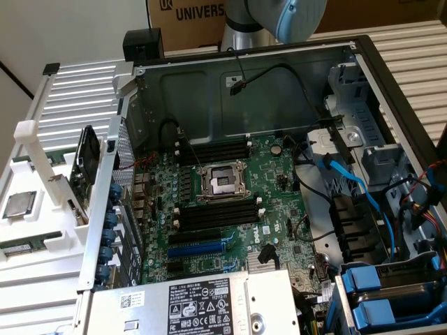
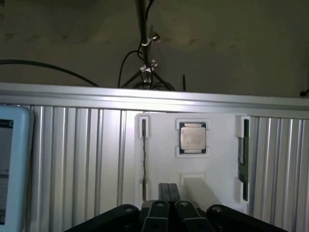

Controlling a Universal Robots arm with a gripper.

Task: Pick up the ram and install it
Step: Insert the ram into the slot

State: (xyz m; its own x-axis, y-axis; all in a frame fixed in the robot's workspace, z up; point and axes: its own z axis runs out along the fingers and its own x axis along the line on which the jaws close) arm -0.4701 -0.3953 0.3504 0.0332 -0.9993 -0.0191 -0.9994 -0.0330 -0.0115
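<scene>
The tool [image 2: 169, 191] is clenched, its two dark fingers [image 2: 163, 193] pressed together with nothing between them. In the wrist view it hangs above a white tray [image 2: 222, 140] that lies on the ribbed metal counter [image 2: 72, 159]. The tips are apart from the square silver chip [image 2: 193, 137] seated in the tray's middle and near a raised white block [image 2: 193, 180] on the tray.

The ram [image 1: 24, 246] stands on its long edge in the tray, along the tray's near edge as the exterior view sees it. It is a narrow green stick with a pale label, and nothing touches it. The chip sits just beyond it toward the tray's middle.

The tray is at the counter's edge on the exterior view's left. Beside it stands the open computer case [image 1: 363, 63]. Inside, the green motherboard [image 1: 279, 181] lies flat, with long black slots [image 1: 209, 213] on both sides of a metal-framed socket [image 1: 222, 183]. The grey arm [image 1: 279, 17] rises behind the case's far wall.
</scene>
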